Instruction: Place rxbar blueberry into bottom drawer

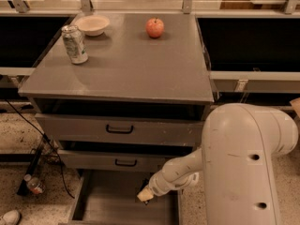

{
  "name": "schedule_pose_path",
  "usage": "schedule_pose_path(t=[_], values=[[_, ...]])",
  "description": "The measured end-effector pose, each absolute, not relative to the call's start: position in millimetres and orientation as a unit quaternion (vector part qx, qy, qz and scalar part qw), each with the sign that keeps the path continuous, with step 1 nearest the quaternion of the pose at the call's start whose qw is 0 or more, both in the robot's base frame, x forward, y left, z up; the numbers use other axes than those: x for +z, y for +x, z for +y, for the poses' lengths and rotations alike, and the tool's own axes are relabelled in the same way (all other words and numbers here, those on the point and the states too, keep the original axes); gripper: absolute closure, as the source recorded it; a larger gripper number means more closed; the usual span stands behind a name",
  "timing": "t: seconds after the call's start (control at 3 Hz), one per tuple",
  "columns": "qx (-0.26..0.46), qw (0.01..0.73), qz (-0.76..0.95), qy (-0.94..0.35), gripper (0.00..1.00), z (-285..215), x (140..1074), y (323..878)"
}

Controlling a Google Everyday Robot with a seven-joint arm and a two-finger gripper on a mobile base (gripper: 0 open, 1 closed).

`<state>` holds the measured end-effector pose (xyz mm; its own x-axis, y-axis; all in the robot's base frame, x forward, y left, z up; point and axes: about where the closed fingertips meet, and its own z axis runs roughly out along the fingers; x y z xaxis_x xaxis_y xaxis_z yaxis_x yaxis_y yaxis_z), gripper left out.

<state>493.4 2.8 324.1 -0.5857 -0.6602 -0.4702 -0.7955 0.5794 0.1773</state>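
The bottom drawer (110,203) is pulled out at the foot of the grey cabinet, its plain grey inside showing. My gripper (145,195) reaches down over the right part of this drawer, just below the middle drawer's front. Only its pale tip shows past the white arm (180,173). The rxbar blueberry is not visible; it may be hidden at the gripper tip.
On the cabinet top (126,64) stand a silver-green can (75,44), a white bowl (92,24) and a red apple (154,27). The two upper drawers with black handles (119,129) are shut. Black cables and a small bottle (33,185) lie on the floor at left.
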Motion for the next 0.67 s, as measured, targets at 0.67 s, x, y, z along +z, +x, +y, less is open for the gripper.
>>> schedule_pose_path(t=[0.67], values=[[0.146, 0.173, 0.903, -0.365, 1.0, -15, 282, 488]])
